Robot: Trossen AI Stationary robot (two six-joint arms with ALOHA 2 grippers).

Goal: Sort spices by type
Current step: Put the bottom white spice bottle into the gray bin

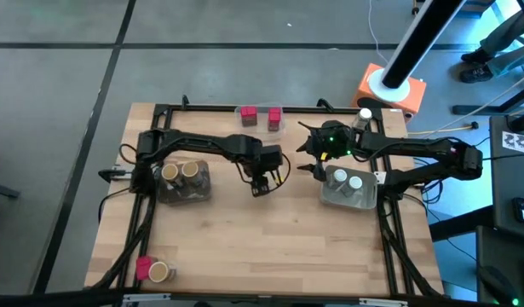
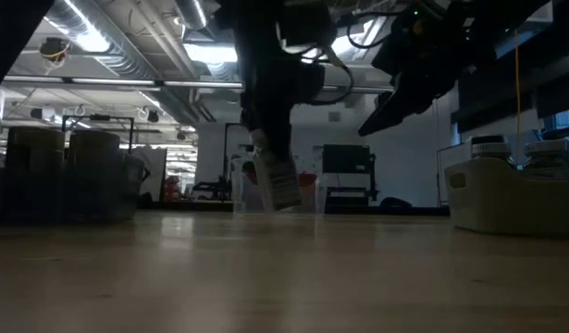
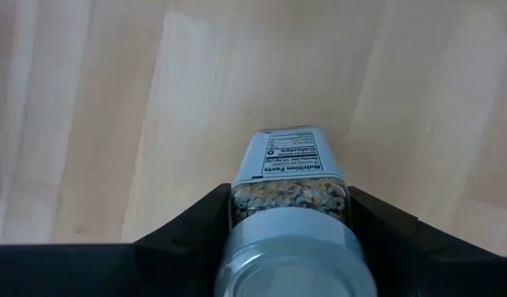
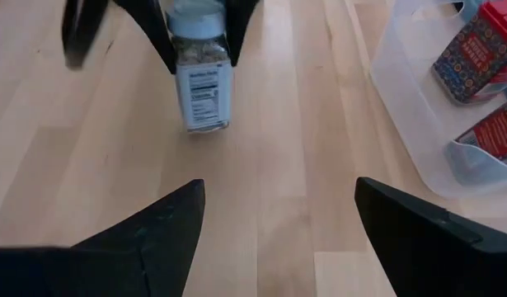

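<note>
Partway through, the sorting is looking more than half done. From above, two brown cylinders (image 1: 181, 170) are standing in the left bin (image 1: 202, 189), two white-capped jars (image 1: 347, 179) are sitting in the right bin (image 1: 327, 193), and two red blocks (image 1: 262, 117) are resting in the clear tray (image 1: 243, 111) at the far edge.

The left gripper (image 1: 262, 181) is hanging over the middle of the table, its fingers (image 3: 195, 223) clamped on a clear jar (image 3: 296, 177) just below the cap, the jar dangling tilted a little above the wood. The right gripper (image 1: 311, 160) is hovering beside the right bin with its fingers (image 4: 154, 231) spread apart and empty, the held jar straight ahead of it.

Left to do, by my judgement: this jar probably belongs with the capped jars; one more jar (image 1: 363, 116) is standing at the far right edge, and a red block (image 1: 143, 269) and a brown cylinder (image 1: 159, 272) are lying together at the near left corner.

Bare wood is stretching wide between the two bins, so the carrying path is looking open. The right gripper, crowding the right bin's inner side, may be getting in the way.
</note>
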